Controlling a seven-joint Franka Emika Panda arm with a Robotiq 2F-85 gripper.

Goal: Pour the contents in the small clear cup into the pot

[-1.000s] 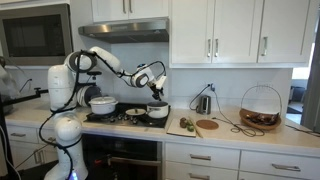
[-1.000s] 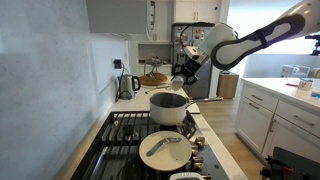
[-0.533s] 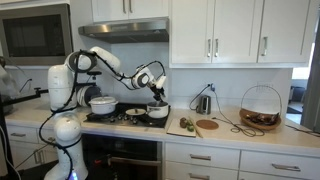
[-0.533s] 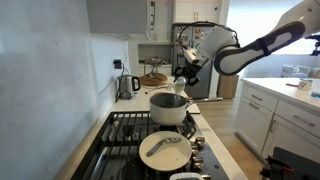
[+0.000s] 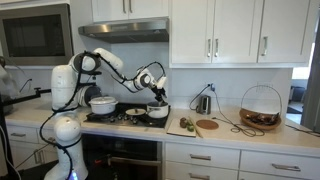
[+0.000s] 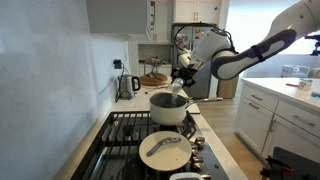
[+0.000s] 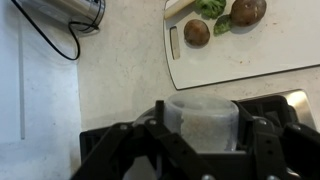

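The small clear cup (image 7: 204, 118) sits between my fingers (image 7: 150, 128), which press on both its sides; my claw (image 7: 205, 138) is closed only as far as the cup's width and grasps it. In an exterior view my claw (image 6: 182, 80) hangs just above the far rim of the pot (image 6: 168, 113), which stands on the stove. Beneath the cup the wrist view shows pale countertop, a white cutting board (image 7: 262, 52) with two brown vegetables (image 7: 197, 32), and a metal container (image 7: 68, 8) with its cord.
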